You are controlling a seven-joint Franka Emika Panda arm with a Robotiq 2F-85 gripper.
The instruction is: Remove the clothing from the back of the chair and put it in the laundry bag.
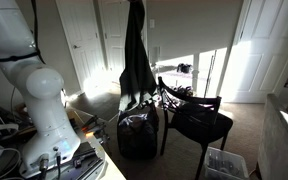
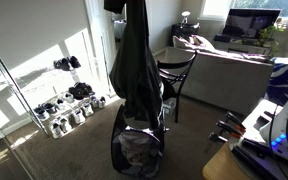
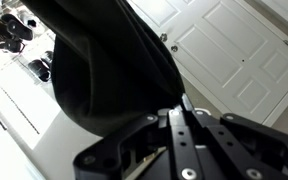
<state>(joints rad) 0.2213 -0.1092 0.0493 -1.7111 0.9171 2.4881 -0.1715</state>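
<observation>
Wrist view first: how does the claw (image 3: 181, 112) stand? (Desk)

Photographer: Its fingers are drawn together on a fold of the clothing (image 3: 104, 70), and black cloth falls away in front of white panelled doors (image 3: 234, 50).

Desk: And where is the garment?

Photographer: It is held high. In both exterior views it hangs straight down in one long dark drape, directly over the laundry bag (image 2: 137, 150). Its hem reaches the bag's mouth, but I cannot tell whether they touch.

Desk: The chair?

Photographer: The chair (image 1: 204, 125) stands just beside the bag, apart from the cloth.

Desk: Surroundings?

Photographer: A sunlit shoe rack (image 2: 69, 100) lines the wall, a sofa (image 2: 229, 70) sits behind the chair, and a clear bin (image 1: 224, 162) rests on the carpet nearby.
</observation>
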